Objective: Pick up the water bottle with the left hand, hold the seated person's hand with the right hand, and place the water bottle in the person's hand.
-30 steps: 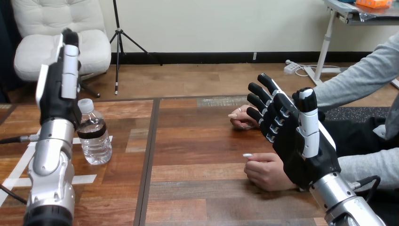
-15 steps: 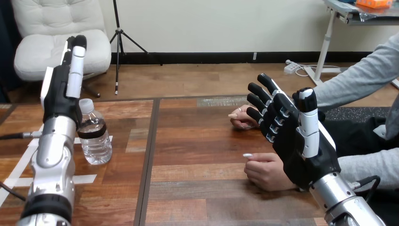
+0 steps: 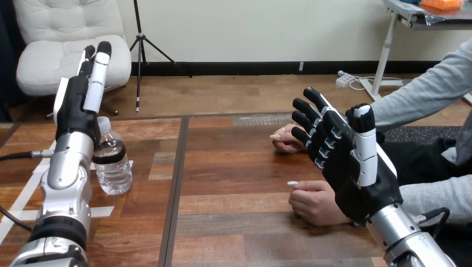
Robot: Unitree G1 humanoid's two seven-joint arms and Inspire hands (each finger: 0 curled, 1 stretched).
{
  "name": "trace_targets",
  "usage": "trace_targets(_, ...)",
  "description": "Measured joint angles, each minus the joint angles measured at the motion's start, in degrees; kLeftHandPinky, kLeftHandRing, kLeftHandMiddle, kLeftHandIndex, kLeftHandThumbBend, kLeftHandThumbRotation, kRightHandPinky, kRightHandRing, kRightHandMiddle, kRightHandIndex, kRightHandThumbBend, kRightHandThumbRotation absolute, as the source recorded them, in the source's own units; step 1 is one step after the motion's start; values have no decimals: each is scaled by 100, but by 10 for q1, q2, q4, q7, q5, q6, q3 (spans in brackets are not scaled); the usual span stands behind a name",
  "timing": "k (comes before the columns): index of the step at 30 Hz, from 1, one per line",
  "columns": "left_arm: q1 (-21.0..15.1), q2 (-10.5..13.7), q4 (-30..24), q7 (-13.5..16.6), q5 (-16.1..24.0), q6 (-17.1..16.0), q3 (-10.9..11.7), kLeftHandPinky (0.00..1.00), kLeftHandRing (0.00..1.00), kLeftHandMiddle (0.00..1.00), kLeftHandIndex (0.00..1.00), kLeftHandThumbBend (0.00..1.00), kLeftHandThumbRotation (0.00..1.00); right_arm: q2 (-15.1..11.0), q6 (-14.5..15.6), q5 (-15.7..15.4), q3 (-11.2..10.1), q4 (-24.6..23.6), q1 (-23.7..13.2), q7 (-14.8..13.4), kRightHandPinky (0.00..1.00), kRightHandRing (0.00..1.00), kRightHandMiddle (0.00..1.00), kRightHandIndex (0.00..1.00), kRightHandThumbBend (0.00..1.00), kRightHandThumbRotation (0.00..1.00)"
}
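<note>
One wooden table point(image 3: 234, 167) spans the view, with a dark seam running down it left of centre and strips of white tape point(image 3: 103, 211) on its left part. The robot's left arm point(image 3: 67, 178) rises steeply from the bottom left corner, and its right arm point(image 3: 409, 239) comes in from the bottom right corner. The right hand point(image 3: 356, 172) is raised over the table's right part with its palm toward the camera, the fingers point(image 3: 311, 119) apart and loosely bent, the thumb upright, holding nothing. The left hand point(image 3: 75, 111) stands above the table's left part with its fingers point(image 3: 99, 69) straight, close together and pointing up, also empty. The person's nearer hand point(image 3: 314, 201) rests on the table, loosely curled, partly hidden behind the right hand; whether the two touch cannot be told. The person's farther hand point(image 3: 285, 140) lies on the table beyond it, partly covered by the robot's fingers. The water bottle point(image 3: 113, 164) stands upright on the table's left part, just to the right of the left wrist, which hides part of its cap; the left hand is not closed on it.
</note>
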Motion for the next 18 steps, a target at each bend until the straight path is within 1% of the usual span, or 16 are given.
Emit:
trace_targets(1,-2,0,3,1,0,0,0,100,100,100,100,61,94,0,0,0,0,0,0,0,100,99,97,99,91,100)
trace_targets(2,-10,0,20,3,0,0,0,100,100,100,100,63,92,0,3,0,0,0,0,-1,100,100,97,99,91,100)
trace_targets(7,-13,0,29,5,0,0,0,100,100,100,100,65,91,0,4,0,0,0,0,-1,100,100,97,99,91,100)
trace_targets(18,-21,3,50,26,3,4,-2,100,100,100,100,71,90,0,4,0,0,0,0,-2,100,99,97,99,90,100)
